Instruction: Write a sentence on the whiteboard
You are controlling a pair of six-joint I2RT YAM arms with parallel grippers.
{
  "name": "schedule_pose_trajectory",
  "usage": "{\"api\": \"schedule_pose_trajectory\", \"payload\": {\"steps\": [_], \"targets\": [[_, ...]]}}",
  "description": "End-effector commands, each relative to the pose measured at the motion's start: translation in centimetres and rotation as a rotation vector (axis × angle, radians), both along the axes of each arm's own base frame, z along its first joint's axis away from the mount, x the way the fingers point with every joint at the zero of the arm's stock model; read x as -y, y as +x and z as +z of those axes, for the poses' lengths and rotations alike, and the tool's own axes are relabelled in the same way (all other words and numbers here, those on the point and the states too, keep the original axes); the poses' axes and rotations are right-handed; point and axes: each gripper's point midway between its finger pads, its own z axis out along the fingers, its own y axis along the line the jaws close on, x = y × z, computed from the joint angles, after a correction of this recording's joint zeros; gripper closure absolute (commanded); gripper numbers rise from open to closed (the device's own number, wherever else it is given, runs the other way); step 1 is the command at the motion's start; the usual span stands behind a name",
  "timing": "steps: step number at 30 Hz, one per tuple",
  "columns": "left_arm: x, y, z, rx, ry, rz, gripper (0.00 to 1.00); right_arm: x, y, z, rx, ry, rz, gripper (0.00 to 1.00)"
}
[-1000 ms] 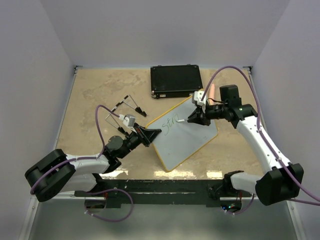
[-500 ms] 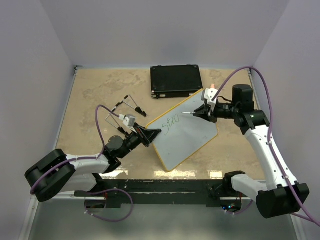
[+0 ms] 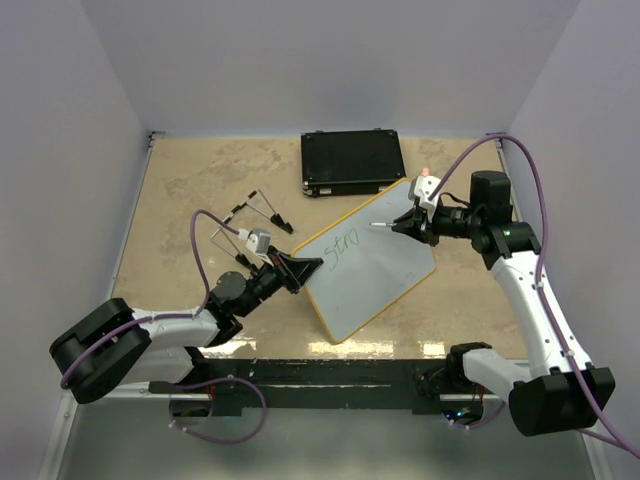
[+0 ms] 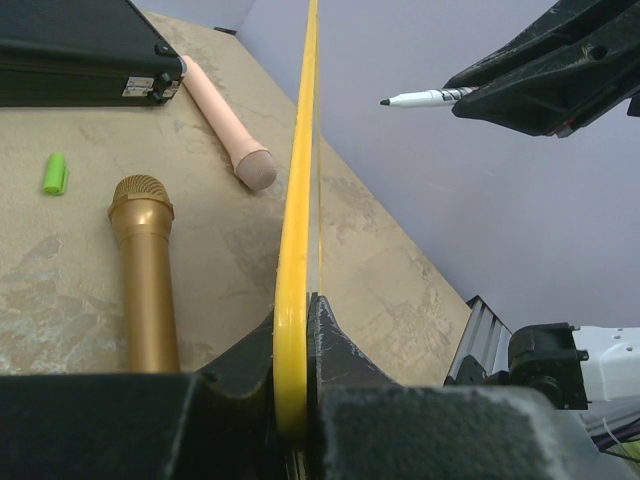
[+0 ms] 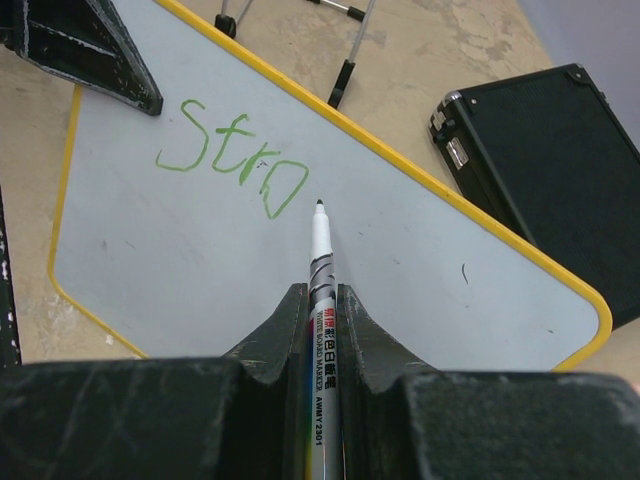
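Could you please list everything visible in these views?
whiteboard: one, white with yellow rim, mid-table
lettering: one word, green, on the whiteboard
black case: one, black, far side of table
marker: one, white barrel, gripped, tip off whiteboard
gold microphone: one, gold, lying beside whiteboard
pink microphone: one, pale pink, near black case
cap: one, green, near gold microphone
wire stands: apparently two, black-tipped metal, left of whiteboard
table: one, mottled tan
left pincer: one, black, shut on whiteboard's rim
right pincer: one, black, shut on marker

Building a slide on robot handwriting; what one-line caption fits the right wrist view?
Right gripper holds a marker poised by green lettering on the yellow-rimmed whiteboard, a black case at right.
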Motion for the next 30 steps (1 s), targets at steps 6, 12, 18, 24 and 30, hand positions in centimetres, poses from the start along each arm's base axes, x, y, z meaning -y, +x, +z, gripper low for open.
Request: {"api": "schedule_pose_trajectory", "payload": {"steps": [6, 12, 18, 24, 30], "targets": [[0.0, -1.0, -2.8, 0.022, 0.128, -0.052, 1.0, 0.0, -0.1, 0.6, 0.037, 0.009, 0.018, 1.0], [0.0, -0.9, -2.9, 0.022, 0.129, -0.049, 1.0, 0.3, 0.1, -0.4, 0.043, -0.046, 0.052, 1.0], [-0.1, -1.1, -3.1, 0.023, 0.133, -0.057, 1.0, 0.0, 0.4, -2.0, 0.001, -0.068, 0.118, 1.0], [0.0, -1.1, -3.0, 0.024, 0.131, -0.061, 1.0, -0.6, 0.9, -1.7, 0.0, -0.035, 0.139, 1.0], [0.2, -1.1, -3.0, 0.024, 0.134, -0.069, 1.0, -1.2, 1.0, -0.6, 0.011, 0.0, 0.152, 1.0]]}}
